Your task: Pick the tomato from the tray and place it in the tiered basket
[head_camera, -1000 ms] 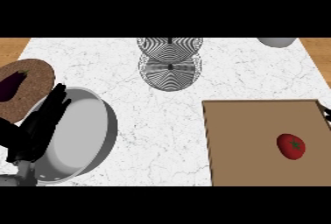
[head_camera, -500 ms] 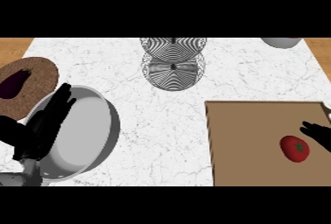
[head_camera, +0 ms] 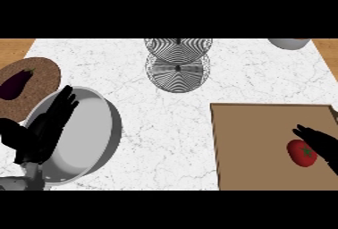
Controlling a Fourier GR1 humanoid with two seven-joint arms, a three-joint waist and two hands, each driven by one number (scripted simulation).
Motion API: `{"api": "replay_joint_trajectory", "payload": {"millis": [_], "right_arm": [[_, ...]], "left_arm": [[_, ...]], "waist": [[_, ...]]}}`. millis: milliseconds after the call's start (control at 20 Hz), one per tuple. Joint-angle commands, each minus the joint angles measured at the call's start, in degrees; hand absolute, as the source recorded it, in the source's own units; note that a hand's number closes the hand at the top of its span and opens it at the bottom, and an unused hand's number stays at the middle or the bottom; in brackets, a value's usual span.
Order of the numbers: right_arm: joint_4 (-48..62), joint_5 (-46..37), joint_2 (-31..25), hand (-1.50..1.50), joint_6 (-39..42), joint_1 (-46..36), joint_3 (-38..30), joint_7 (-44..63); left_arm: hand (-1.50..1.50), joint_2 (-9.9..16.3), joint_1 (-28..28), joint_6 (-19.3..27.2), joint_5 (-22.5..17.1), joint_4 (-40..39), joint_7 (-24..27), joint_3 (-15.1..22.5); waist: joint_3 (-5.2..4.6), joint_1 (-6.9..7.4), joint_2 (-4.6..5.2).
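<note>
A red tomato (head_camera: 302,153) with a green stem lies on the brown tray (head_camera: 257,147) at the right. My right hand (head_camera: 322,145) comes in from the right edge, its straight fingers lying just above and beside the tomato, not curled round it. The wire tiered basket (head_camera: 177,64) stands at the top middle of the counter. My left hand (head_camera: 41,129) rests open at the left, over the rim of a silver bowl.
A large silver bowl (head_camera: 82,136) sits at the lower left. Behind it a round cork mat (head_camera: 36,89) carries a dark purple eggplant (head_camera: 16,83). A grey bowl (head_camera: 288,43) shows at the top right edge. White marble lies between tray and basket.
My right hand has come further in from the right edge over the tray, reaching the tomato. The left hand has shifted slightly over the silver bowl.
</note>
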State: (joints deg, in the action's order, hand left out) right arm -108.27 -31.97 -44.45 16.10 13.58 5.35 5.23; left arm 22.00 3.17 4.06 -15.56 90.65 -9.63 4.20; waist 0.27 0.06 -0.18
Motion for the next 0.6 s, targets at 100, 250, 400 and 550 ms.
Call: {"api": "replay_joint_trajectory", "payload": {"millis": [100,250,400,550], "right_arm": [[14.33,-7.91,4.95,-1.50,-4.35,-6.48,1.25,-6.72],[12.05,-10.36,6.86,-1.50,-5.26,-5.40,0.51,-5.19],[17.21,-11.54,7.54,-1.50,-8.59,-6.81,-1.78,-10.41],[21.46,-15.67,10.35,-1.50,-9.34,-10.25,-0.53,-9.90]], "left_arm": [[0.00,-2.76,-1.49,-0.19,2.87,-1.32,1.30,0.70],[0.00,-5.37,0.23,2.11,5.22,-1.40,-0.98,2.31],[0.00,-3.71,1.91,0.00,3.19,-2.52,-1.92,-0.48],[0.00,-1.77,-0.13,-1.22,2.42,2.75,-3.91,-2.67]], "waist": [[-0.23,0.31,0.25],[-0.25,-0.09,0.20],[-0.25,-0.13,0.21],[-0.25,0.17,0.18]]}}
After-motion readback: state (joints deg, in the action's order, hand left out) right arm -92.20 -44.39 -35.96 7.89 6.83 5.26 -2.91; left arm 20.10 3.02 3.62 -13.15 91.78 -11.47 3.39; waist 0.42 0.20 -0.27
